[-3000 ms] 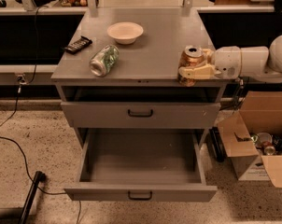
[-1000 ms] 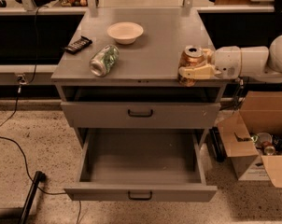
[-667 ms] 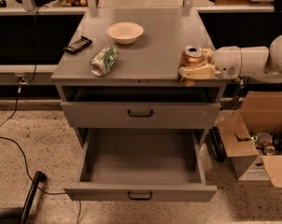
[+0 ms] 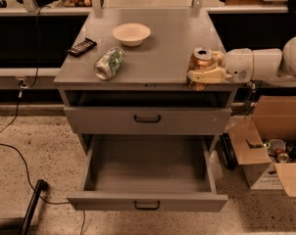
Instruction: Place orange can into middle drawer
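Note:
The orange can (image 4: 200,65) stands upright at the front right edge of the grey cabinet's top (image 4: 162,53). My gripper (image 4: 205,70) reaches in from the right, and its pale fingers (image 4: 207,76) are closed around the can's body. The white arm (image 4: 265,65) stretches off to the right. The middle drawer (image 4: 148,173) is pulled open below and its grey tray is empty. Its dark handle (image 4: 147,205) is centred on the front. The drawer above it (image 4: 147,119) is shut.
A green-and-white can (image 4: 109,62) lies on its side on the top at the left. A pale bowl (image 4: 131,33) sits at the back. A dark flat object (image 4: 81,46) lies at the left edge. An open cardboard box (image 4: 273,148) with items stands on the floor at right. Cables (image 4: 20,160) run across the floor at left.

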